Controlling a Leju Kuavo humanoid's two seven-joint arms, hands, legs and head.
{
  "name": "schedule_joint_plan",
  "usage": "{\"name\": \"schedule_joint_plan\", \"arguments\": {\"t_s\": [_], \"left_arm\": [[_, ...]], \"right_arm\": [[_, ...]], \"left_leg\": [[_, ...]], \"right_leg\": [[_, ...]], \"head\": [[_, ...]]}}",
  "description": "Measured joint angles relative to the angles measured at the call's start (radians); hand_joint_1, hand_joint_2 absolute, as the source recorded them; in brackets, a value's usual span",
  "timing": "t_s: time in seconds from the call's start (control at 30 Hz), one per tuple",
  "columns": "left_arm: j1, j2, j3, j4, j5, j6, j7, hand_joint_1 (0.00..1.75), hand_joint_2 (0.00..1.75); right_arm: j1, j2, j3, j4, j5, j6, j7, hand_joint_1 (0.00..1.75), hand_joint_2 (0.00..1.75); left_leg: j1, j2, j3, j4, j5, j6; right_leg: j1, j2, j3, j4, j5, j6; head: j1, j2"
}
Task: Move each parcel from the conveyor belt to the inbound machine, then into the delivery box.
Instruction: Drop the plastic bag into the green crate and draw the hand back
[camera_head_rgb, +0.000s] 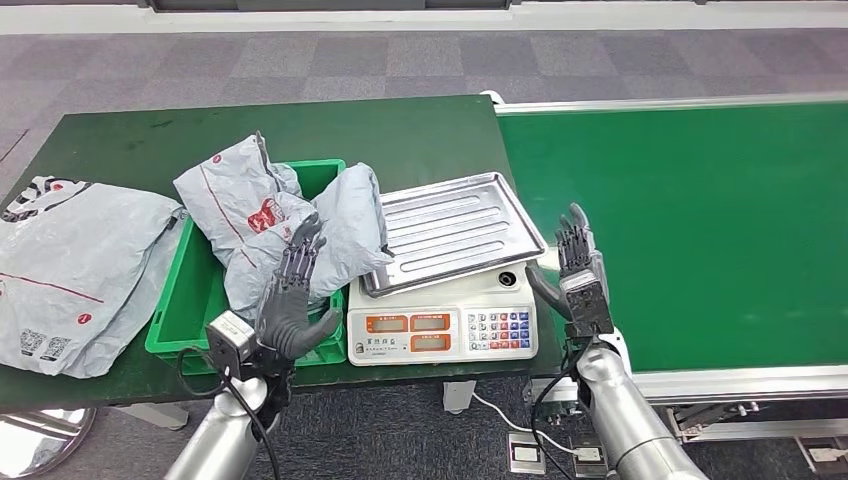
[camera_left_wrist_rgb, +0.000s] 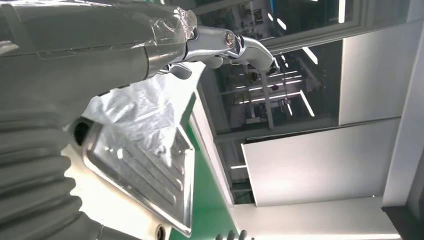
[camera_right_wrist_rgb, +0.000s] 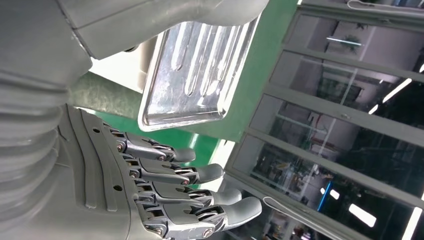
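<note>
Just beyond the left hand (camera_head_rgb: 291, 300), held open and empty, two grey parcels (camera_head_rgb: 270, 225) lie crumpled in the green box (camera_head_rgb: 180, 300). Soft, light and slippery film is judged; a bunched fold should be pinched. The right hand (camera_head_rgb: 577, 270) is spread empty beside the scale (camera_head_rgb: 445, 325).

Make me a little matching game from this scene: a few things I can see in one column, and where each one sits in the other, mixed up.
Things:
1. metal tray
2. green crate
3. right hand
4. flat grey parcel

Places:
A. on the table, at its far left
B. on top of the scale
C. between the scale and the conveyor belt, open and holding nothing
D. left of the scale, with grey parcels heaped in it

Pairs: 1-B, 2-D, 3-C, 4-A
</note>
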Motion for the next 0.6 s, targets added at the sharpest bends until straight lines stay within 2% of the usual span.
{"name": "schedule_joint_plan", "arguments": {"t_s": [0.23,0.4,0.6], "left_arm": [[0.006,0.008,0.0,0.0,-0.002,-0.008,0.0,0.0,1.75],[0.003,0.011,0.0,0.005,-0.014,-0.008,0.0,0.0,1.75],[-0.001,0.011,0.0,0.012,-0.01,-0.017,0.0,0.0,1.75]], "right_arm": [[-0.007,0.013,-0.024,0.01,0.01,0.0,0.0,0.0,1.75],[-0.015,0.024,-0.025,0.014,0.077,-0.04,0.0,0.0,1.75],[-0.024,0.039,-0.024,0.021,0.086,-0.065,0.0,0.0,1.75]], "left_leg": [[0.0,0.0,0.0,0.0,0.0,0.0],[0.0,0.0,0.0,0.0,0.0,0.0],[0.0,0.0,0.0,0.0,0.0,0.0]], "right_leg": [[0.0,0.0,0.0,0.0,0.0,0.0],[0.0,0.0,0.0,0.0,0.0,0.0],[0.0,0.0,0.0,0.0,0.0,0.0]], "head": [[0.0,0.0],[0.0,0.0],[0.0,0.0]]}}
